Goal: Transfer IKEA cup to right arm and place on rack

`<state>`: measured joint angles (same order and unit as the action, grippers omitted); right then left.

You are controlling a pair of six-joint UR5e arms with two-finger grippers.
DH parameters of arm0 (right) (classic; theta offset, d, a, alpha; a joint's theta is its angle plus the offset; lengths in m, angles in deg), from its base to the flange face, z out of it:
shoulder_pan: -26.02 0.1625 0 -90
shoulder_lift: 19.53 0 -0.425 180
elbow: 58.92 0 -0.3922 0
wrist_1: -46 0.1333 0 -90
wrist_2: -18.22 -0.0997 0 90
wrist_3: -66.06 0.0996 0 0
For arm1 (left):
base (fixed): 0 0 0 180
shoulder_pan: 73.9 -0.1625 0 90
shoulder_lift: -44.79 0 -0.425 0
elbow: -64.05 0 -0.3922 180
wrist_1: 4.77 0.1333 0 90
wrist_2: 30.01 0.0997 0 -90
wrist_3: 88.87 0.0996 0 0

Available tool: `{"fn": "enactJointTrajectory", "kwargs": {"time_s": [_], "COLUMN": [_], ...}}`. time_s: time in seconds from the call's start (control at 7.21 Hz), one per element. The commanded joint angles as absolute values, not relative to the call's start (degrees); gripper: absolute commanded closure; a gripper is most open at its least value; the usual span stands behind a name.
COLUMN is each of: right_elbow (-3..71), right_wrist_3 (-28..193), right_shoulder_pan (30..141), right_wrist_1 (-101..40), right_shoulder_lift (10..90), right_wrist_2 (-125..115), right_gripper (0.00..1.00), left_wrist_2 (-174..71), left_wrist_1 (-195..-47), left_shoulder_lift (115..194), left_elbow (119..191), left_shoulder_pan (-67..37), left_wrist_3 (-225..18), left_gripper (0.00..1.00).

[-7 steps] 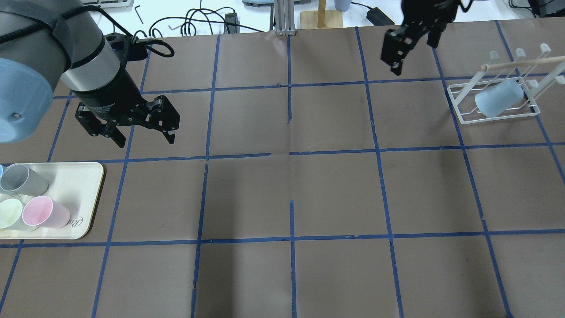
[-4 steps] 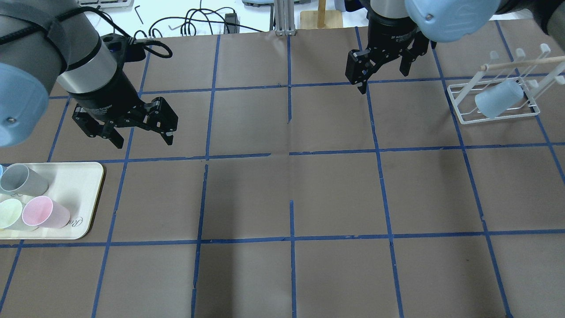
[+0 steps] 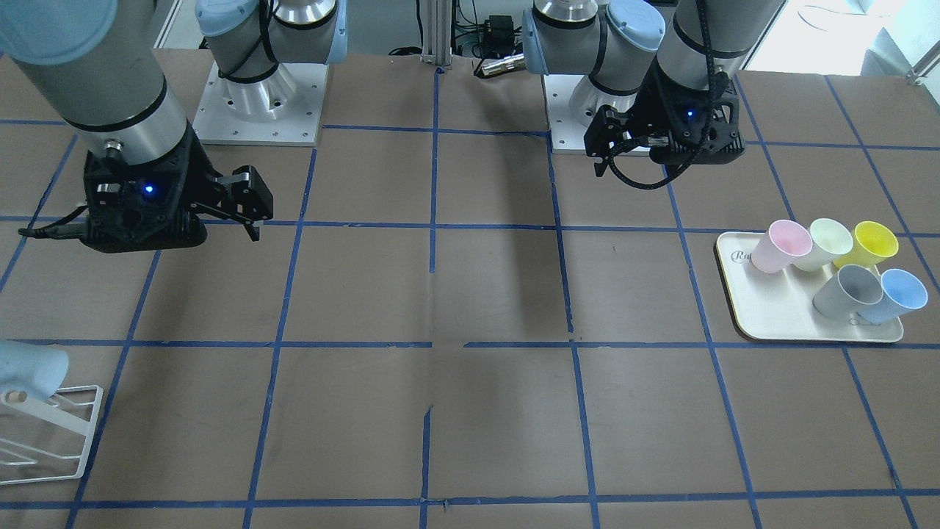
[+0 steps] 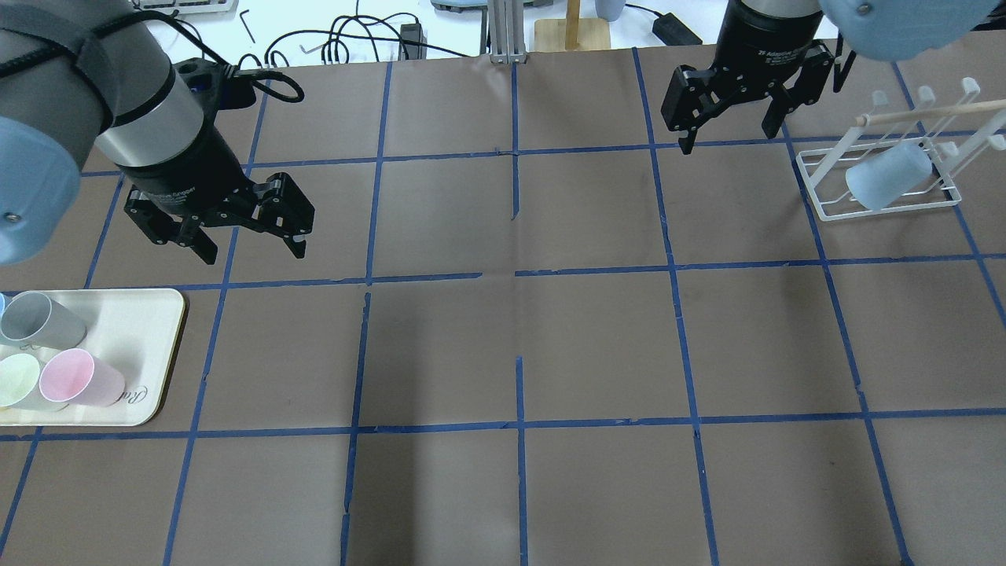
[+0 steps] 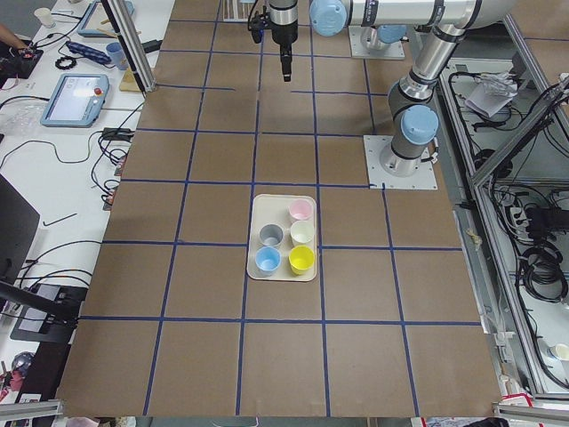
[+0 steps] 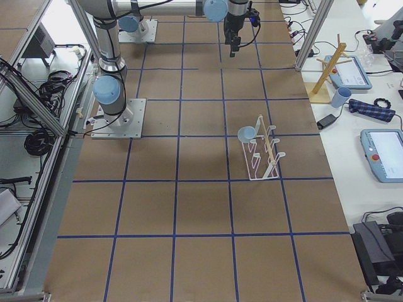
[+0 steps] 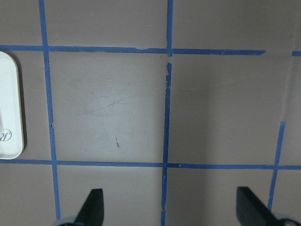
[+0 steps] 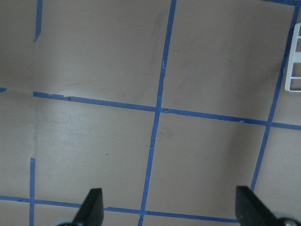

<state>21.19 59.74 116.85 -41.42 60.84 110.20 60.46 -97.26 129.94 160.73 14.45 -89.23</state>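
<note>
One light blue IKEA cup (image 4: 888, 174) lies tilted on the white wire rack (image 4: 817, 206) at the far right; it also shows in the front view (image 3: 29, 367) and the right side view (image 6: 247, 133). A second light blue cup (image 3: 897, 294) stands on the cream tray (image 3: 778, 319) with other cups. My left gripper (image 4: 255, 253) is open and empty, hanging above the table just beyond the tray. My right gripper (image 4: 727, 137) is open and empty, above the table to the left of the rack. Both wrist views show only bare table between the open fingertips.
On the tray (image 4: 153, 346) stand a grey cup (image 4: 39, 318), a pink cup (image 4: 78, 377), a pale green cup (image 4: 20, 379) and a yellow cup (image 3: 874, 242). A wooden stand (image 4: 572, 31) and cables (image 4: 354, 35) lie beyond the table's far edge.
My right gripper swung left over the table, then back right toward the rack, and now points down with its jaws open. My left gripper drifted slightly left.
</note>
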Motion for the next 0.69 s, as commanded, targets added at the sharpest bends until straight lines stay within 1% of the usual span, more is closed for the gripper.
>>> {"fn": "enactJointTrajectory", "kwargs": {"time_s": [0.0,0.55], "right_elbow": [20.5,20.4], "right_wrist_3": [60.6,61.0], "right_shoulder_pan": [115.1,115.2], "right_wrist_1": [-41.0,-40.7], "right_shoulder_lift": [61.9,61.9], "right_wrist_2": [109.9,109.4], "right_gripper": [0.0,0.0], "left_wrist_2": [60.4,60.3], "left_wrist_1": [-97.2,-97.1], "left_shoulder_lift": [130.0,130.0], "left_elbow": [160.7,160.6], "left_shoulder_pan": [14.4,14.3], "left_wrist_3": [-89.2,-89.2], "left_gripper": [0.0,0.0]}}
